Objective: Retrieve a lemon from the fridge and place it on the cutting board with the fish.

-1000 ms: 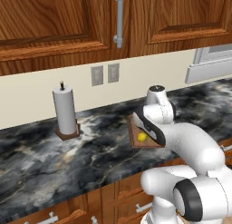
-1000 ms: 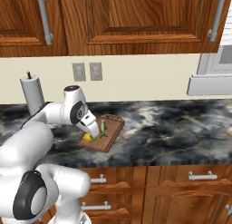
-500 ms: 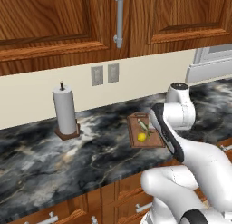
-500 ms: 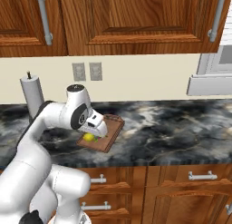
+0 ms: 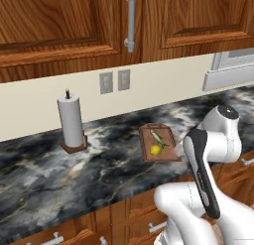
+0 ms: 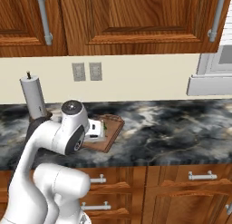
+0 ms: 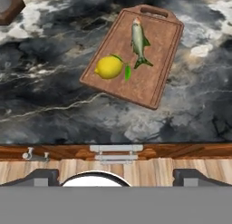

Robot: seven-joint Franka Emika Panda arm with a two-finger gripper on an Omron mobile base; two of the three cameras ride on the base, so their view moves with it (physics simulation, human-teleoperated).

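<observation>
Resting on the board, lemon lies clear of the jaws

Sitting beside the fish (image 7: 139, 40) on the cutting board (image 7: 156, 82), the lemon (image 7: 108, 67) lies on the wood, well ahead of the gripper (image 7: 116, 175). Its jaws stand spread wide and hold nothing, their tips (image 7: 41, 177) back over the cabinet front.

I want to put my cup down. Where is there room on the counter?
The dark counter is bare between the paper towel roll and the cutting board. The board itself is crowded by the lemon and the fish.
</observation>
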